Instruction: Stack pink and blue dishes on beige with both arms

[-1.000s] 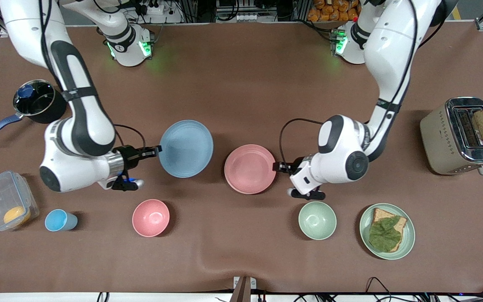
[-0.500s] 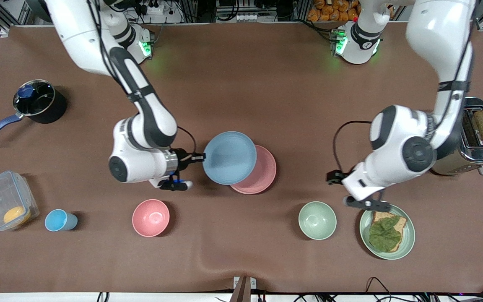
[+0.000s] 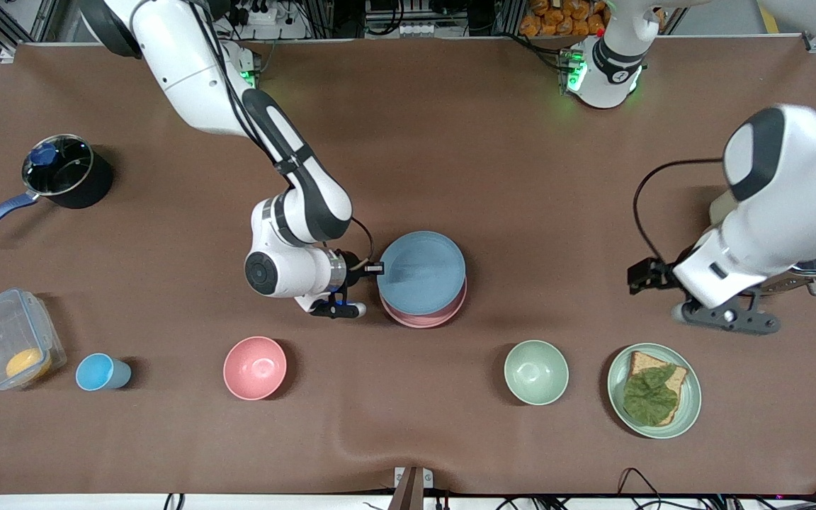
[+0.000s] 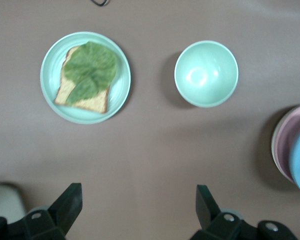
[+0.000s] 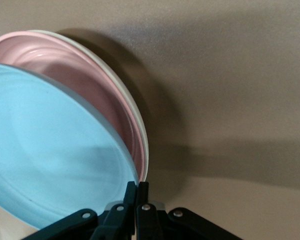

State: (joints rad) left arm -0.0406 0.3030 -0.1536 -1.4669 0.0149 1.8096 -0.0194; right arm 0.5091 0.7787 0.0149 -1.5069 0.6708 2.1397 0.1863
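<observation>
My right gripper (image 3: 376,268) is shut on the rim of the light blue plate (image 3: 422,273) at mid-table. It holds the plate slightly tilted, just over the pale pink plate (image 3: 416,320). In the right wrist view the gripper (image 5: 137,187) pinches the blue plate (image 5: 50,150), with the pink plate (image 5: 85,75) under it. Beneath the pink plate only a thin edge of the cream-beige plate (image 5: 142,135) shows. My left gripper (image 3: 640,278) hangs open and holds nothing, over bare table beside the toaster. In the left wrist view it (image 4: 138,192) also shows open.
Along the side nearer the front camera stand a clear container (image 3: 8,347), a blue cup (image 3: 100,372), a pink bowl (image 3: 255,367), a green bowl (image 3: 536,372) and a green plate (image 3: 691,407) with toast and lettuce. A dark pot (image 3: 64,170) sits toward the right arm's end.
My right gripper has carried the blue plate toward the pink plate until it covers most of it. My left arm has let go and drawn back toward the toaster.
</observation>
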